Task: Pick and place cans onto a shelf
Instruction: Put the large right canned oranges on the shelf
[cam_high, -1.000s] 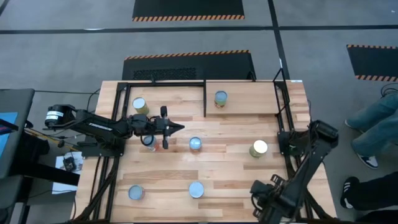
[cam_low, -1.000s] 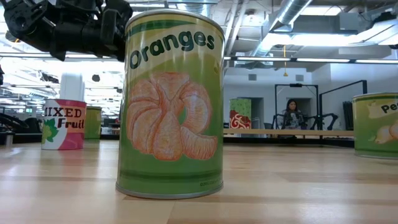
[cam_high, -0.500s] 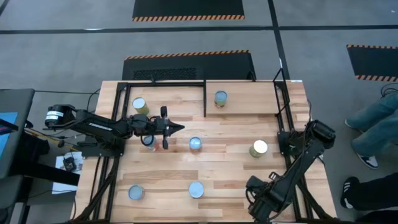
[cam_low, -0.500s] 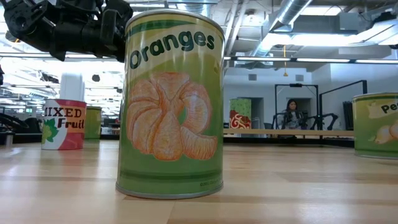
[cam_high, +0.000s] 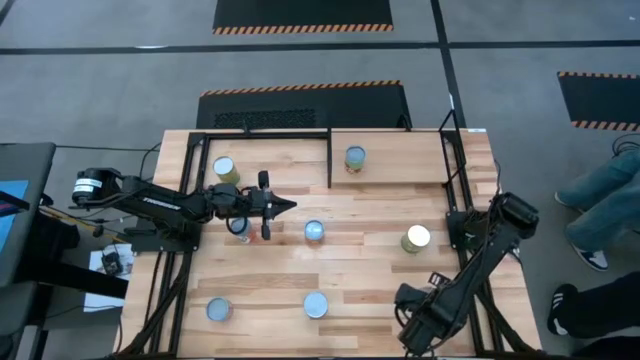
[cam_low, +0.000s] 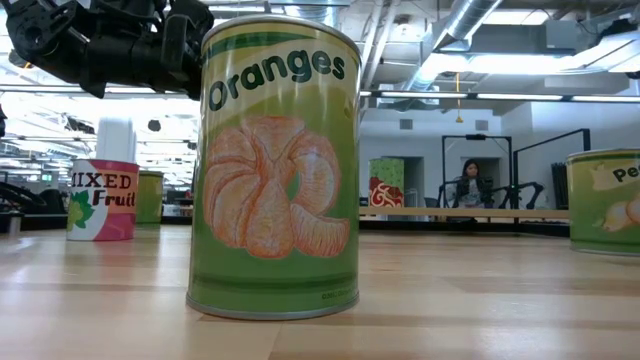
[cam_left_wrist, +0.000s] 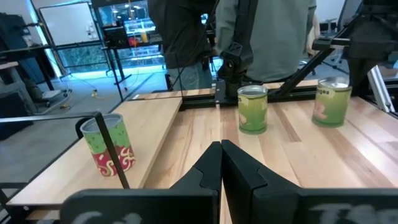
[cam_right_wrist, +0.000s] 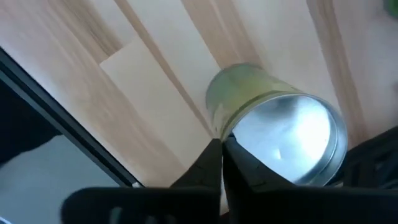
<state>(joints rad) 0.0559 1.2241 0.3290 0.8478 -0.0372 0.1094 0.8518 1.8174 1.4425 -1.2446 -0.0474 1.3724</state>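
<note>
Several cans stand upright on the planked tabletop, among them a silver-topped, yellow-green one, a blue-topped one and the Oranges can. One green and red can stands on the shelf at the far side. My left gripper hangs shut and empty above the table's middle left. A Mixed Fruit can stands beneath that arm. My right gripper is closing near the front right, at the rim of another green can from above.
Black frame bars stand around the shelf and along the table's sides. Two more cans stand near the front edge. People stand beyond the table's right side.
My right arm's folded lower part has swung a little toward the table's left edge, along the front edge. My left arm and all the cans have stayed where they were.
</note>
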